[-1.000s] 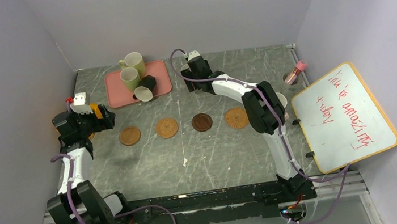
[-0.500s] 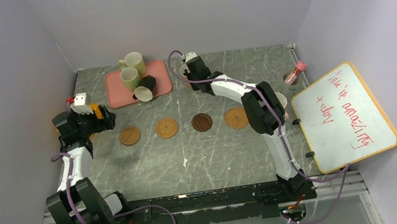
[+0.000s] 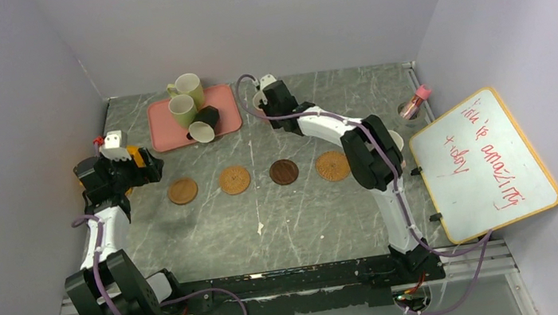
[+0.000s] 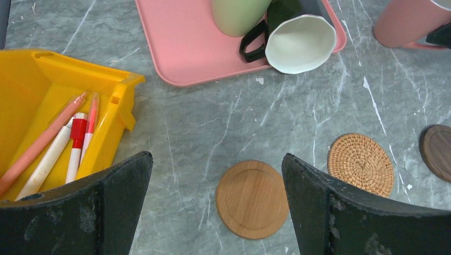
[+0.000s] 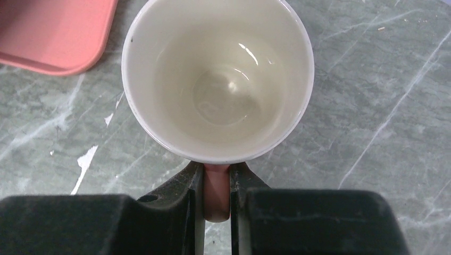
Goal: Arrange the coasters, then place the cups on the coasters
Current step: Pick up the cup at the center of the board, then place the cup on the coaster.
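Pink ceramic mug (image 5: 218,79), beside flat pink tray (image 5: 48,32): handle pinched in right gripper (image 5: 217,183); left gripper (image 4: 217,164) agape, empty

I see my right gripper (image 5: 217,183) clamped on the pink handle (image 5: 217,204) of an upright mug (image 5: 218,79), pale inside. The mug stands on the table (image 5: 372,106), just beside a tray (image 5: 48,32) corner.

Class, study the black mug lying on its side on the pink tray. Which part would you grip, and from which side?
Probably the rim of the black mug: its open mouth faces the pink tray's near edge, so the left fingers coming from that side can pinch the upper wall. The handle lies close beside the green mug.
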You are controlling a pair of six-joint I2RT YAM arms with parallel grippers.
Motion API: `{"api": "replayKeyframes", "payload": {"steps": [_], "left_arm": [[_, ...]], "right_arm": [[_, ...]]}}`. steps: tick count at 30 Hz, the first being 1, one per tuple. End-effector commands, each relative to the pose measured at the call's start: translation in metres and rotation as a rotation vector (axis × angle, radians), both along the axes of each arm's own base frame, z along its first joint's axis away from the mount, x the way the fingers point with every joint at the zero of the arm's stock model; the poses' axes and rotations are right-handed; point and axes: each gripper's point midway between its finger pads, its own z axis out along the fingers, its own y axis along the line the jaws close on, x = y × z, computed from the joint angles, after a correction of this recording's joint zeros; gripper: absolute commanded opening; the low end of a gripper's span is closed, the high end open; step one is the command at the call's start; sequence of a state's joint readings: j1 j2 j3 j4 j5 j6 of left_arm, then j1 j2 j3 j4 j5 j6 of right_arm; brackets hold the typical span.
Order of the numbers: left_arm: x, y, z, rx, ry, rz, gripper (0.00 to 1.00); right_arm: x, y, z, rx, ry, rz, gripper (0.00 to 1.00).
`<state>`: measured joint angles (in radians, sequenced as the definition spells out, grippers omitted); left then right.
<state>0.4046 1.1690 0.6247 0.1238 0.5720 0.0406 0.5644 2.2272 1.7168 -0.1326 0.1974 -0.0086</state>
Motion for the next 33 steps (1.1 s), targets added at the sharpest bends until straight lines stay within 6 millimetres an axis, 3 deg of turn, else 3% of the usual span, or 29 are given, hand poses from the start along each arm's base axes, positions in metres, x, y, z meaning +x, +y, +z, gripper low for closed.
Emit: {"api": "replayKeyframes", "payload": {"steps": [1, 10, 19, 25, 33], "left_arm": [[0.002, -0.002, 0.009, 0.003, -0.041, -0.021, 0.96], [0.003, -0.003, 0.007, -0.005, -0.034, -0.032, 0.96], [0.003, -0.006, 0.002, -0.019, -0.022, -0.049, 0.96], [0.003, -0.009, 0.002, -0.028, -0.019, -0.060, 0.96], [0.003, -0.009, 0.001, -0.032, -0.018, -0.064, 0.96]], "right_arm": [[0.009, 0.002, 0.079, 0.077, -0.165, 0.021, 0.00], [-0.008, -0.005, 0.123, 0.121, -0.226, 0.057, 0.00], [-0.036, -0.017, 0.148, 0.154, -0.243, 0.102, 0.00], [-0.062, -0.031, 0.153, 0.173, -0.231, 0.139, 0.00], [-0.088, -0.057, 0.145, 0.183, -0.186, 0.187, 0.00]]}}
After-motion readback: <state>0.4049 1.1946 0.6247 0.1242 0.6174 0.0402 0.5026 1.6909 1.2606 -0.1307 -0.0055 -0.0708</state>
